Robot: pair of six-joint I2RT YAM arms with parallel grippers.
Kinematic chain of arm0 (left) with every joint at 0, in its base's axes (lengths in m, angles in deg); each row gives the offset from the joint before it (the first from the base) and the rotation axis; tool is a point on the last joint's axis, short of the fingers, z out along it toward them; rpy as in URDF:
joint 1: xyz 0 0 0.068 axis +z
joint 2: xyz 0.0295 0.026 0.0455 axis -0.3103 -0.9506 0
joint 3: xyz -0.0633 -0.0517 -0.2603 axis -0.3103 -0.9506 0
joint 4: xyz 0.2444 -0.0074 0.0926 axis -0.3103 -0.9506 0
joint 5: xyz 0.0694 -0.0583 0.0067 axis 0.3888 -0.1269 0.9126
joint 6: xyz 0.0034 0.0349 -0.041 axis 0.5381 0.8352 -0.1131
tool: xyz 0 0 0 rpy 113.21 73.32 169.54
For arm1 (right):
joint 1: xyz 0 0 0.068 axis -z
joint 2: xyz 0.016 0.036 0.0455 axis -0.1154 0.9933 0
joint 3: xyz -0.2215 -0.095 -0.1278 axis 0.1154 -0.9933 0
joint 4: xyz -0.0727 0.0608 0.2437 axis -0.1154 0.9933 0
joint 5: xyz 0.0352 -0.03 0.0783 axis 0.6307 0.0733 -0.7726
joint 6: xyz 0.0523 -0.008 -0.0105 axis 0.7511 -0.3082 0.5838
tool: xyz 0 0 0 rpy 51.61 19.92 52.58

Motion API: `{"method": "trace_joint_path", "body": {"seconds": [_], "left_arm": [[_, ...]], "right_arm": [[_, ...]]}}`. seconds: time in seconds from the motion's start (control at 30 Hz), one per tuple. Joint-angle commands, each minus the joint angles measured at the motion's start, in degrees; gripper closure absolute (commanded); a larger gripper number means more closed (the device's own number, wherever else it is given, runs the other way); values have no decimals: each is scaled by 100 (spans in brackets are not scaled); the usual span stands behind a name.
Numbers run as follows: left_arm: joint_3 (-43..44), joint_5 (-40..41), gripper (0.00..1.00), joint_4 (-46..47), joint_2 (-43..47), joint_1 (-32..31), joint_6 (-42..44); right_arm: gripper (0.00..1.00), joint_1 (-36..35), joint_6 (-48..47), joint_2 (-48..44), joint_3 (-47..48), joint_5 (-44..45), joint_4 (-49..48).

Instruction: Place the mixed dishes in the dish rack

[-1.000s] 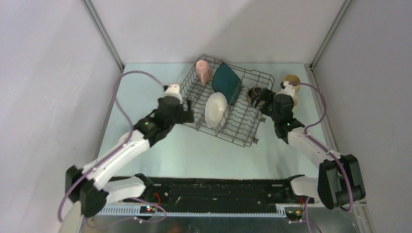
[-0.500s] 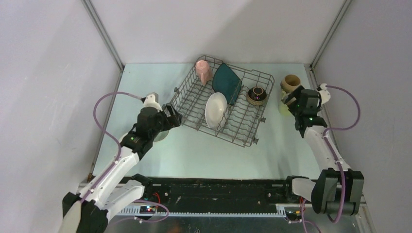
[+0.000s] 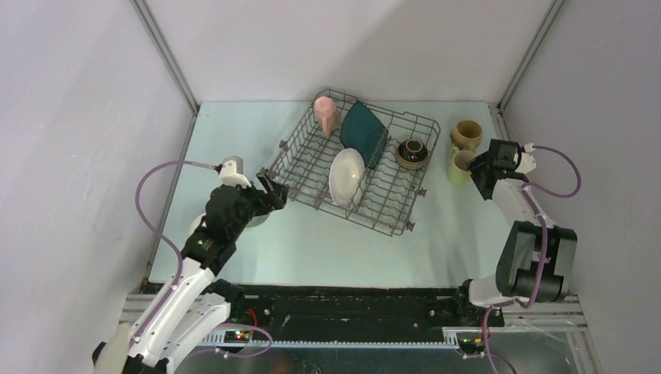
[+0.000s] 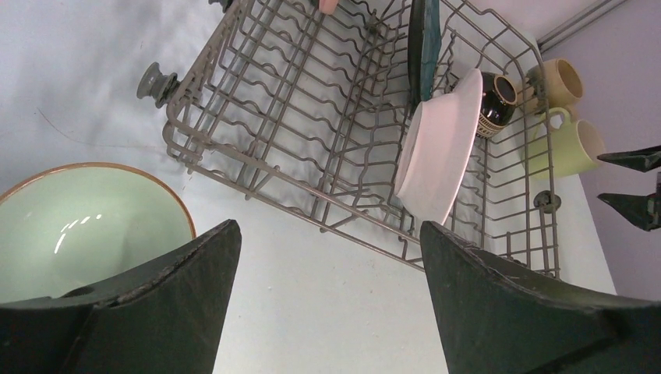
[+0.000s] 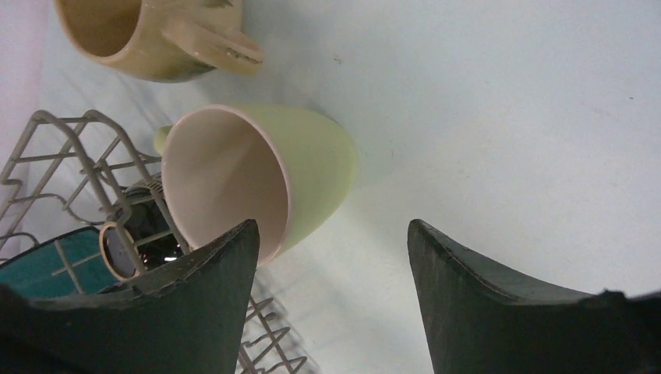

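I am partway through the loading. The dish rack (image 3: 355, 167) sits askew in the middle of the worktop (image 3: 312, 241) and holds four pieces. The pink mug (image 3: 326, 114) is at its far corner and the dark teal square plate (image 3: 362, 132) is on edge beside it. The white round plate (image 3: 345, 176) leans among the tines, and the dark brown bowl (image 3: 412, 153) is at the right end.

Four pieces that I can see are not yet in. The light-green mug (image 5: 265, 175) and the tan mug (image 5: 148, 35) stand just beside each other on the worktop, off the rack's right end. The pale green bowl (image 4: 78, 226) sits at the rack's near-left corner, and another pale dish is partly hidden under my left arm.

The step in hand looks to me like the pickup of the light-green mug. My right fingers (image 3: 478, 165) are level with it and stand apart with nothing between them. In the right wrist view the mug's rim is at one fingertip rather than inside the gap, so I have no grip on it.

My left fingers (image 3: 274, 189) are spread wide and empty, well above the pale green bowl, which lies under one finger and not between the two.

Next, I judge, the right fingers need to shift sideways so the mug's wall or body comes into the gap, and then close firmly. The tan mug's handle points toward the green one, so I should keep clear of it. After that the mug must rise over the rack's wire wall and go down among free tines near the dark brown bowl.
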Motion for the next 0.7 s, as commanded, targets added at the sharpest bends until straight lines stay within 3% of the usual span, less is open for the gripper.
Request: {"method": "trace_joint_path", "body": {"seconds": [0.0, 0.13, 0.27, 0.33, 0.37, 0.43, 0.67], "left_arm": [[-61, -81, 10, 228, 225, 31, -105], [-57, -118, 10, 154, 245, 31, -79], [-111, -25, 10, 114, 360, 31, -63], [-135, 2, 10, 121, 404, 31, -63], [-137, -8, 10, 131, 414, 31, -67], [-128, -76, 10, 135, 411, 31, -77], [-170, -659, 6, 424, 359, 31, -145]], "right_arm": [[28, -13, 241, 492, 453, 50, -140], [30, -17, 283, 799, 606, 87, -159], [45, 1, 287, 1000, 617, -45, -245], [65, 38, 338, 1037, 617, -175, -189], [89, 86, 401, 992, 617, -199, -127], [100, 123, 398, 774, 606, -96, 76], [100, -145, -171, -570, 582, 147, 220]]}}
